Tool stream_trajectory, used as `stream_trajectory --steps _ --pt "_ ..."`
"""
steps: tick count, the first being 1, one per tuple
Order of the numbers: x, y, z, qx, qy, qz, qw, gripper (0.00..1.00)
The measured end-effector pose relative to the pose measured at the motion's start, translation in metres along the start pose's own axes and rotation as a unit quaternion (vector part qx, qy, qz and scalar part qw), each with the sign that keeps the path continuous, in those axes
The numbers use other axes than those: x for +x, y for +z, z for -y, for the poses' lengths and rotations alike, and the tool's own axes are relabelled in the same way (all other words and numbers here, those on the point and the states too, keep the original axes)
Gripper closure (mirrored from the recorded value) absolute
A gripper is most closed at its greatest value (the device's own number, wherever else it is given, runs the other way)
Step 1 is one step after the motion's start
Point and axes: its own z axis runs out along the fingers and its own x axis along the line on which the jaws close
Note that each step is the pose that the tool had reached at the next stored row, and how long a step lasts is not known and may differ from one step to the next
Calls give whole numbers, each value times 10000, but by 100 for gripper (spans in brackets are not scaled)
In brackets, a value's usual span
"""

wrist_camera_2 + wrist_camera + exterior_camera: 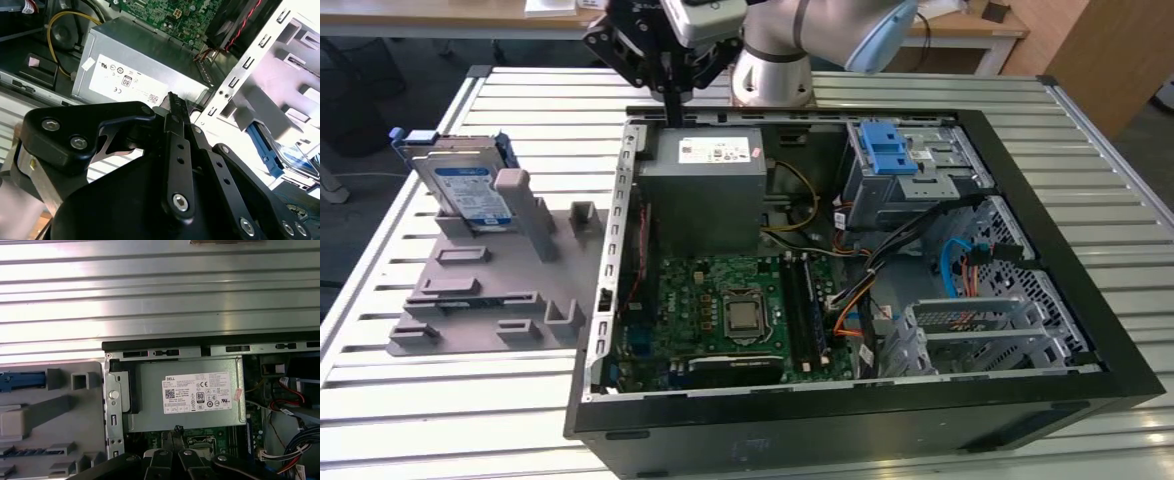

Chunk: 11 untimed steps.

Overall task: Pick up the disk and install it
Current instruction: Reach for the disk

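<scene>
On the grey holder [480, 290], at the exterior view's left of the open computer case [854, 420] | disk [467, 185] stands on edge, long axis near upright, leaning a little, label face toward the camera | claw [674, 115] clenched on nothing, hanging above the power supply [707, 190], well apart from disk | all rests on slatted bench [454, 420]

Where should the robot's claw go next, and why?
Probably sideways toward the exterior view's left, to above the disk. The gripper hangs by the grey power box, holding nothing, while the disk stands in the grey holder outside the case.
</scene>
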Motion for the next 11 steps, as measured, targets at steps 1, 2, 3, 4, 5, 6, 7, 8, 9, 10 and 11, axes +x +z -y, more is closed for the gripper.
stream_trajectory --steps 1,2,3,4,5,6,7,8,9,10,11 --pt "6 0 -1 0 0 0 10000 89" --pt "12 0 -2 0 0 0 10000 89" --pt "18 1 -3 0 0 0 10000 89" --pt "24 1 -5 0 0 0 10000 89" --pt "30 1 -6 0 0 0 10000 89" --pt "36 1 -7 1 0 0 10000 89" --pt "42 2 -8 0 0 0 10000 89" --pt "47 2 -9 0 0 0 10000 89" --pt "53 2 -10 0 0 0 10000 89" --pt "59 3 -11 0 0 0 10000 89" --pt "65 3 -12 0 0 0 10000 89"
